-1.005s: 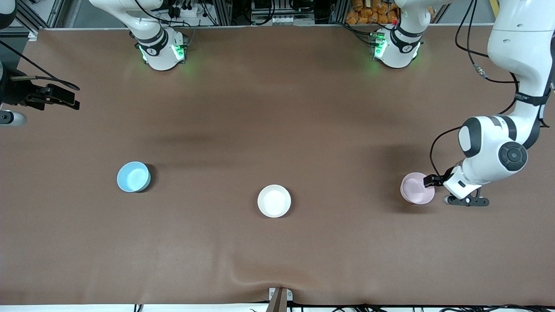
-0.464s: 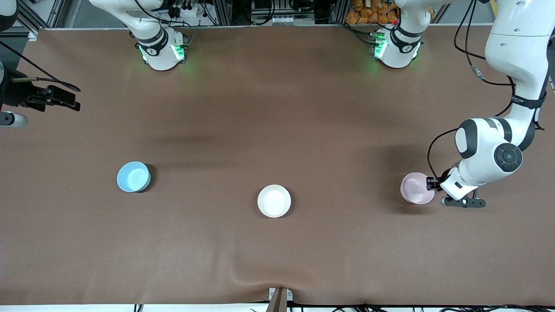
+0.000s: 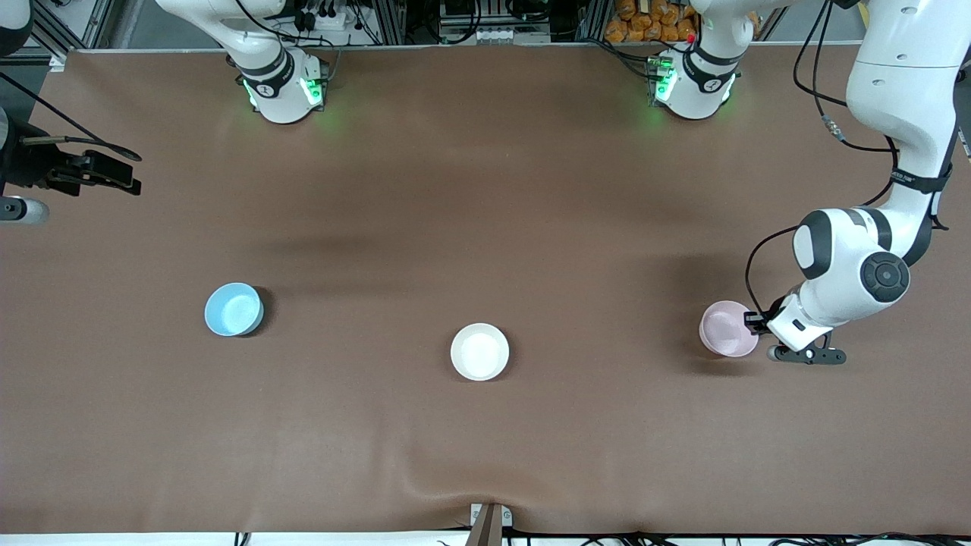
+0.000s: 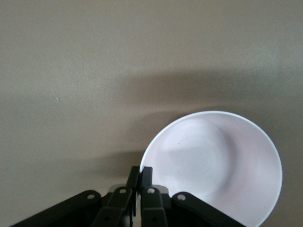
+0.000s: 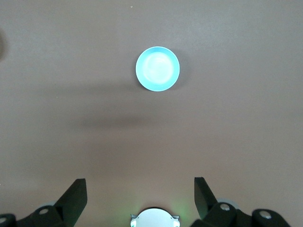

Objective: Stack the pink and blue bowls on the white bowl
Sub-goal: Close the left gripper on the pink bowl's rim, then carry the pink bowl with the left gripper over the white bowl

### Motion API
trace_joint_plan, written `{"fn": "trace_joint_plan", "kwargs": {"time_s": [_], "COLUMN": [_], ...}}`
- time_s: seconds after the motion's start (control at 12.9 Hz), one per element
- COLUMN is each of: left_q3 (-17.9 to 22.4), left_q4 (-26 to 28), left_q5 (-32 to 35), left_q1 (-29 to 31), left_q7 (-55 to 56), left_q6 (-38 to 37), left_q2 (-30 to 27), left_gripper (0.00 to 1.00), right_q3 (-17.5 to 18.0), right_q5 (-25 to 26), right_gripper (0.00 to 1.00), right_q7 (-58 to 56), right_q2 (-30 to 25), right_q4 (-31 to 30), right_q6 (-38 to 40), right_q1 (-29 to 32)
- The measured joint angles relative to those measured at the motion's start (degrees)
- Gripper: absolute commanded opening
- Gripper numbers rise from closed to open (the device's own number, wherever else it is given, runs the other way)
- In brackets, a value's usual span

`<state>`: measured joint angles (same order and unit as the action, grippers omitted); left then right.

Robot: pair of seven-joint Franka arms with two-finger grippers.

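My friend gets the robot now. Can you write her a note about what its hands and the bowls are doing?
Left end effector: shut on the pink bowl rim, toward the left arm's end of the table.
Right end effector: open, waiting high over the table.
White bowl sits mid-table, with nothing in it; blue bowl toward the right arm's end.
Done: pink bowl gripped.
Left: stack pink bowl, then blue bowl, on white bowl.

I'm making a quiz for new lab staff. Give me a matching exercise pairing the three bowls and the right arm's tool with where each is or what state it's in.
1. pink bowl
2. white bowl
3. blue bowl
4. right tool

a. open, up in the air
b. toward the right arm's end
c. between the other two bowls
d. rim pinched by left tool

Pairs: 1-d, 2-c, 3-b, 4-a
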<state>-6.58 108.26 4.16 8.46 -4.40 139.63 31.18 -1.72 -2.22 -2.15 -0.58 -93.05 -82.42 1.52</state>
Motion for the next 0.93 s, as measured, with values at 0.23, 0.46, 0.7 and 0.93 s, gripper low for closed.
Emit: {"fn": "trace_joint_plan", "kwargs": {"time_s": [0.23,0.46,0.7,0.93], "left_q3": [-0.24,-2.83,-8.34,-10.38], "left_q4": [-0.25,-0.92,-4.31,-9.94], "left_q5": [0.0,-0.21,-0.27,-0.29], "left_q1": [0.05,0.18,-0.5,-5.0], "left_q7": [0.0,2.4,12.05,21.9], "left_q6": [0.0,-0.3,-6.35,-13.01], "left_q2": [-0.11,-1.28,-3.13,-3.84], "left_gripper": [0.0,0.0,0.0,0.0], "right_q3": [0.03,0.01,0.0,-0.03], "right_q5": [0.0,0.0,0.0,0.0], "right_gripper": [1.0,1.0,1.0,1.0], "right_q7": [0.0,0.0,0.0,0.0], "right_q2": [0.01,0.01,0.01,0.02], "right_q4": [0.0,-0.02,-0.08,-0.44], "right_q6": [-0.01,0.02,0.13,0.13], "right_q1": [-0.01,0.0,0.01,0.02]}}
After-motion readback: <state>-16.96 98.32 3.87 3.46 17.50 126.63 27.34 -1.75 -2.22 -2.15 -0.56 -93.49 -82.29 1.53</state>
